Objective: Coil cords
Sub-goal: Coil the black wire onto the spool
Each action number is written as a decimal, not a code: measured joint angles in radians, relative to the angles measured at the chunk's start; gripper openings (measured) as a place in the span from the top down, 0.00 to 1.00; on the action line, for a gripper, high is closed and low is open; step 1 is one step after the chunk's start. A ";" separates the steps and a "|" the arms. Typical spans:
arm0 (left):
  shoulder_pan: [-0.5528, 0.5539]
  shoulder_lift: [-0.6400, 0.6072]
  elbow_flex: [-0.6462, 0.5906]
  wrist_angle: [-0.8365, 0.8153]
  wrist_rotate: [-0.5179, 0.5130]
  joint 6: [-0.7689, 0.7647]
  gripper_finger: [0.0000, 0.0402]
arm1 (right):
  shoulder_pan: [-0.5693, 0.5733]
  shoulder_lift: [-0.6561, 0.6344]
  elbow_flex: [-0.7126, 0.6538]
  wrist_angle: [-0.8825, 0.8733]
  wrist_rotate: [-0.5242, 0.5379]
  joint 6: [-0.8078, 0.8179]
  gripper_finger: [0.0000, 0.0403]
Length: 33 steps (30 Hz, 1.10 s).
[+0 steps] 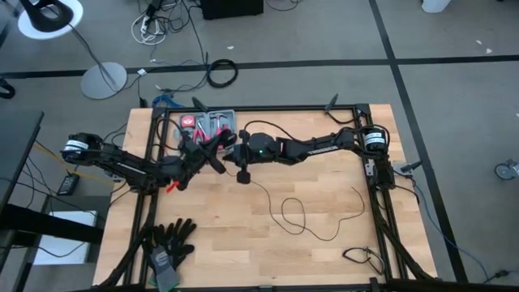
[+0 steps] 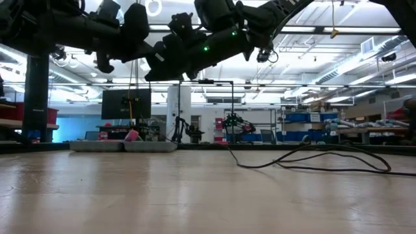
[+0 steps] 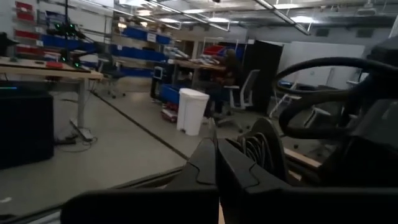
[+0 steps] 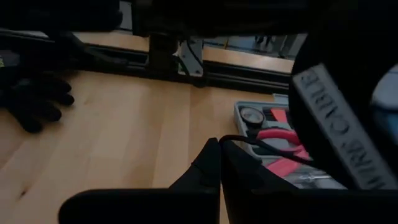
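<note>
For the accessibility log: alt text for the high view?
Overhead, both arms meet near the table's far edge, the left tool and right tool shut close together by a tool tray. The thin black cord trails in loose loops over the wooden table.

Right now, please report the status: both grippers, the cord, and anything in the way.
Left gripper shut, raised. Right gripper shut on the cord, raised beside it. Cord trails in loose loops across table. Tool tray behind grippers, black gloves at near edge.
</note>
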State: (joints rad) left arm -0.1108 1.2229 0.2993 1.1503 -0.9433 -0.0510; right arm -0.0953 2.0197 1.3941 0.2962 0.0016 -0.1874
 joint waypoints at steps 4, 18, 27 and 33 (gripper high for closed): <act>0.000 0.000 0.000 -0.055 0.010 -0.039 1.00 | 0.004 -0.003 0.000 0.004 -0.018 -0.001 1.00; 0.000 0.000 0.000 -0.233 0.105 -0.066 1.00 | 0.017 -0.020 0.000 -0.024 -0.025 0.010 1.00; 0.000 0.000 0.000 -0.318 0.210 -0.028 1.00 | 0.007 -0.111 0.000 -0.206 -0.047 0.055 1.00; 0.001 0.000 0.000 -0.325 0.254 0.000 1.00 | -0.010 -0.151 0.000 -0.304 -0.069 0.063 1.00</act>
State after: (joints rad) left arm -0.1101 1.2228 0.2995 0.8256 -0.6894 -0.0515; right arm -0.1052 1.8691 1.3945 -0.0078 -0.0673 -0.1246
